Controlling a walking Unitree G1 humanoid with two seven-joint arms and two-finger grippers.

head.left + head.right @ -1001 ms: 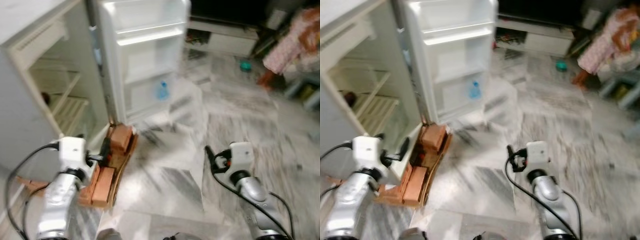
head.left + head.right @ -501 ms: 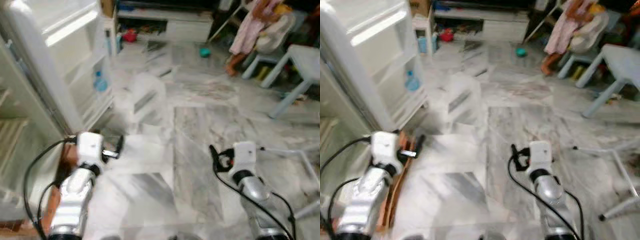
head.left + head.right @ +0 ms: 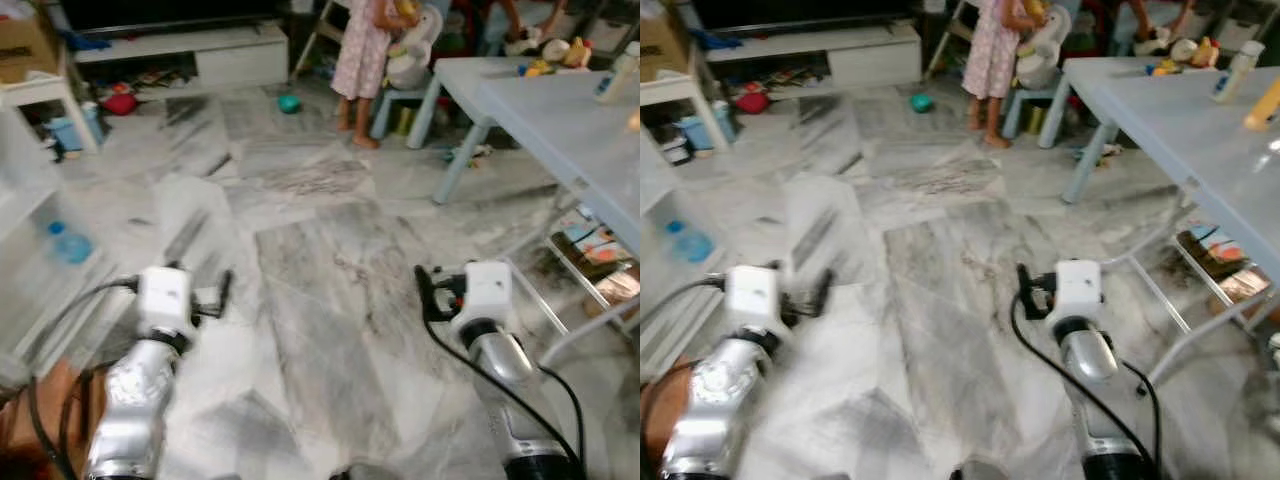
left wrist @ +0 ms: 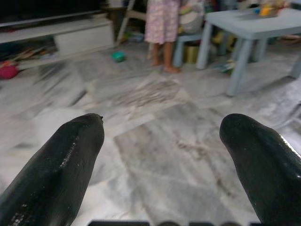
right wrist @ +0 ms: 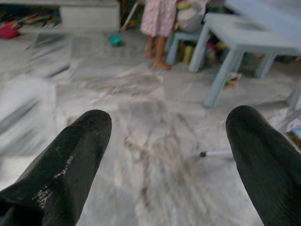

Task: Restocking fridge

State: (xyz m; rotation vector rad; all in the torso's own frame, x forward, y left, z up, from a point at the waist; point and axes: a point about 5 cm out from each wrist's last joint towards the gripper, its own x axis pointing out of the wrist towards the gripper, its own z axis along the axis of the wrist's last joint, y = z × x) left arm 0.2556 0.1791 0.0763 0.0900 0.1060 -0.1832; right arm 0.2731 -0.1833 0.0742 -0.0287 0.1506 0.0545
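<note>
Beside the grey counter [image 3: 560, 120], your left hand [image 4: 162, 141] and right hand [image 5: 167, 141] ride wide and empty, ready for stock; a bottle [image 3: 1238, 68] stands on it.

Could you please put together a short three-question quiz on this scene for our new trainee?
1. True or false: the left pincer is holding a bottle.
2. What stands on the grey table at the robot's right? A) a white bottle B) a laptop C) a kettle
3. What small object lies on the marble floor near the person in the pink dress?

Key
1. False: both it and the right pincer are open and empty.
2. A, the white bottle.
3. A green bowl.
</note>
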